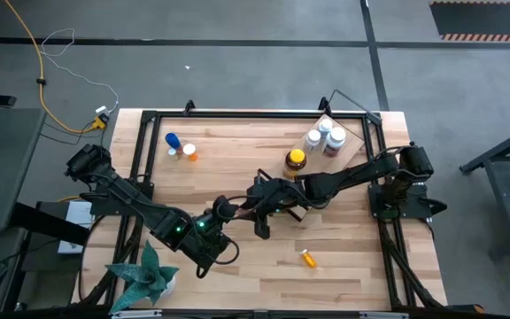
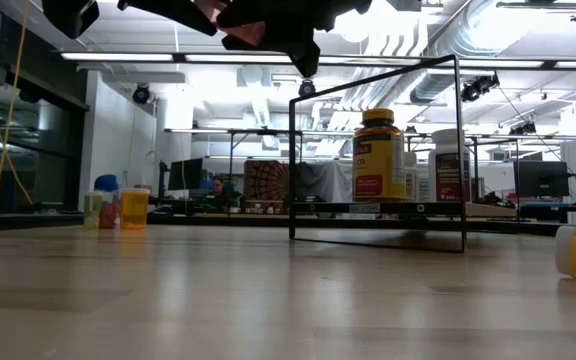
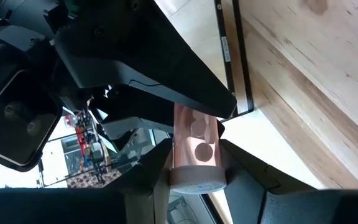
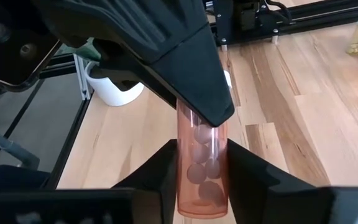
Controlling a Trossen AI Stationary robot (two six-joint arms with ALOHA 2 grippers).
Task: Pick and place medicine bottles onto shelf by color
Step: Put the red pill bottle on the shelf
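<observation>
A small translucent orange bottle with pills inside and a white cap hangs above the table's middle. My left gripper and my right gripper are both shut on it, meeting nose to nose. The shelf stands at the far right. On it are an amber bottle with a yellow cap and white bottles. A blue bottle and a small orange one stand on the table at the far left. Another orange bottle lies on its side near the front. My left gripper pinches the bottle at its white-capped end between its two fingers, coming from the table's left, fingers along the bottle. The bottle is lifted clear of the table. My right gripper pinches the clear wall near the bottle's base end between its two fingers, coming from the table's right, fingers along the bottle. The left gripper's finger covers the far end.
A potted plant stands at the near left corner. A black frame runs round the tabletop's edges. Bare wood lies beneath the grippers and toward the front.
</observation>
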